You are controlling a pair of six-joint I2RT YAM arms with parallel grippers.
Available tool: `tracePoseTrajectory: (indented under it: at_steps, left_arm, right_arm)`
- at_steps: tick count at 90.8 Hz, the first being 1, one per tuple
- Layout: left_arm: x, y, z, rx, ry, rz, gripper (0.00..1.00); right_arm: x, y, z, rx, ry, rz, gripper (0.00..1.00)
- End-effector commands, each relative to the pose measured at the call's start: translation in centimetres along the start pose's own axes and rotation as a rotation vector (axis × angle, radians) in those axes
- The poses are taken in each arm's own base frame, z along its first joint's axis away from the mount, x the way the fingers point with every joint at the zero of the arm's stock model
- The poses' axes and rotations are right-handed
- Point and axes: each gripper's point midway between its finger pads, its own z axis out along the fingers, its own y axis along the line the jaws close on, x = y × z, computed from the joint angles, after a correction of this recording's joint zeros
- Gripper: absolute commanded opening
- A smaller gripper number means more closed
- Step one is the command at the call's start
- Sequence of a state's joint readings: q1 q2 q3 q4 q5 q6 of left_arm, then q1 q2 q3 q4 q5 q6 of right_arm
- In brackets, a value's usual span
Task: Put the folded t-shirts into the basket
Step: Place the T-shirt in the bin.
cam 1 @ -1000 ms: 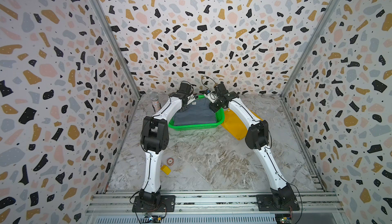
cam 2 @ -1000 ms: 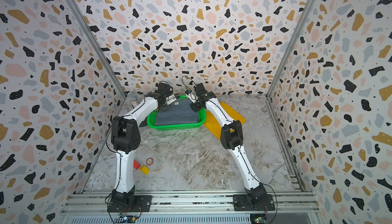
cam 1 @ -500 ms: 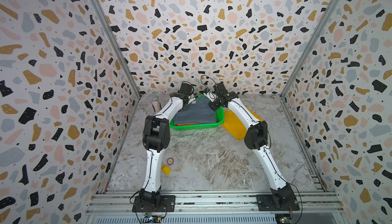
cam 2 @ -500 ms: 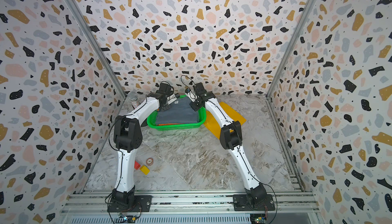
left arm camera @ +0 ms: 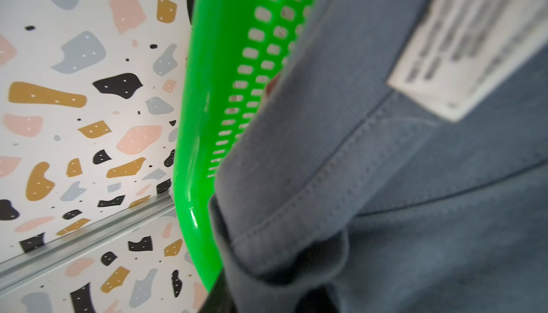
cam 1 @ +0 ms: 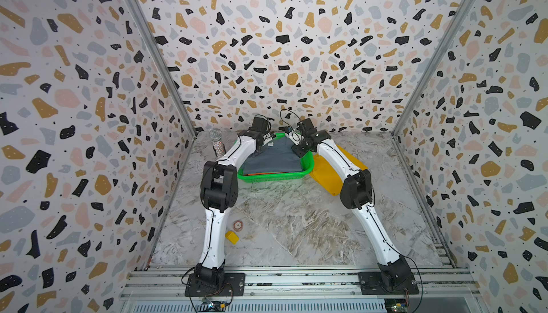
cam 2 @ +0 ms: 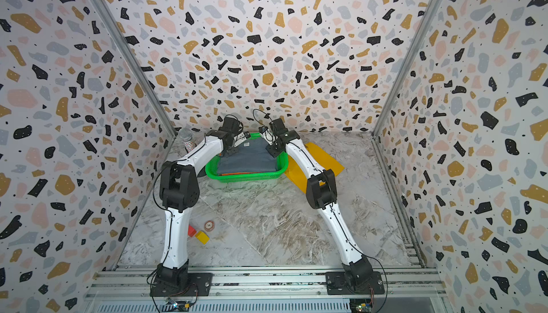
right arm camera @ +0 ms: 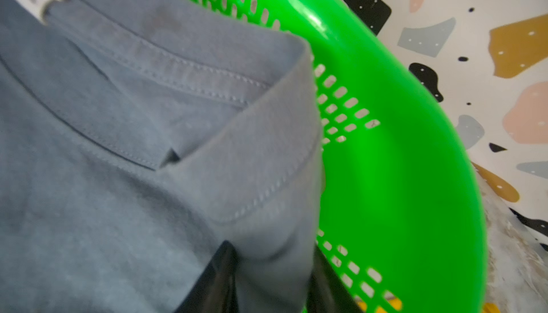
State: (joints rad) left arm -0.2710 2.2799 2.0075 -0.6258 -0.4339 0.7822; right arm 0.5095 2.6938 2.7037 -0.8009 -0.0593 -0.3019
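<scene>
Seeing grey-blue t-shirt (cam 1: 272,160) in basket (cam 1: 275,177), yellow t-shirt (cam 1: 329,175) beside on surface (cam 1: 296,222); left pincer (left arm camera: 267,293), right pincer (right arm camera: 272,282) straddle grey-blue corners; I cannot tell if clamped.

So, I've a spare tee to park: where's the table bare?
Bare: the marble in front of the basket; also between the yellow t-shirt and the right wall. Crowded: around the basket, and by the yellow block beside the left arm.
</scene>
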Motion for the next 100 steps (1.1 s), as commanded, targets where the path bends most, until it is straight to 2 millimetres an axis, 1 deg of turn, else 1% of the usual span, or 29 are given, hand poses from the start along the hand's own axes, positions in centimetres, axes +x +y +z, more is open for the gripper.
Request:
tracePoseTrajectory:
  at_steps: [1,12,24,31,38,48,51,56,66,75,86,95,100]
  left_arm:
    - [1.5,3.0,-2.0,-0.069,0.022,-0.064,0.38]
    - [1.5,4.2,-3.6,-0.095,0.004,-0.099,0.47]
    - [1.5,5.5,-5.4,-0.124,-0.021,-0.139,0.55]
    - [1.5,6.0,-6.5,-0.126,-0.042,-0.164,0.59]
    - [1.5,5.6,-7.6,-0.097,-0.071,-0.188,0.63]
    - [1.4,4.1,-8.6,-0.010,-0.121,-0.221,0.69]
    - [1.3,3.3,-8.7,0.029,-0.135,-0.229,0.70]
    - [0.9,1.3,-8.7,0.123,-0.160,-0.230,0.71]
    - [0.6,-2.2,-7.6,0.276,-0.158,-0.235,0.72]
    - [0.8,-4.2,-5.7,0.343,-0.108,-0.220,0.72]
    - [1.4,-5.9,-3.6,0.379,-0.044,-0.196,0.73]
    - [1.9,-7.5,-2.6,0.420,-0.012,-0.185,0.74]
    - [2.2,-8.0,-2.2,0.427,0.004,-0.181,0.75]
  right_arm:
    - [-1.9,-2.5,-5.1,0.063,-0.033,-0.006,0.52]
    - [-3.0,-2.7,-7.3,0.069,-0.059,-0.017,0.57]
    - [-3.7,-2.5,-9.3,0.054,-0.077,-0.019,0.60]
    - [-3.8,-1.7,-10.2,0.012,-0.084,-0.022,0.60]
    - [-3.8,-0.7,-10.9,-0.040,-0.089,-0.021,0.60]
    - [-3.4,1.3,-11.3,-0.148,-0.094,-0.010,0.60]
    - [-3.2,1.9,-11.3,-0.175,-0.092,-0.001,0.60]
    - [-2.8,2.4,-11.2,-0.204,-0.082,0.019,0.61]
    - [-1.7,2.8,-11.7,-0.216,-0.054,0.032,0.60]
    - [-0.7,3.2,-12.9,-0.236,-0.037,0.034,0.60]
    - [0.9,2.9,-15.0,-0.231,-0.016,0.029,0.61]
    - [2.5,1.8,-16.6,-0.212,-0.005,0.046,0.62]
    - [3.5,1.0,-17.4,-0.198,-0.003,0.065,0.63]
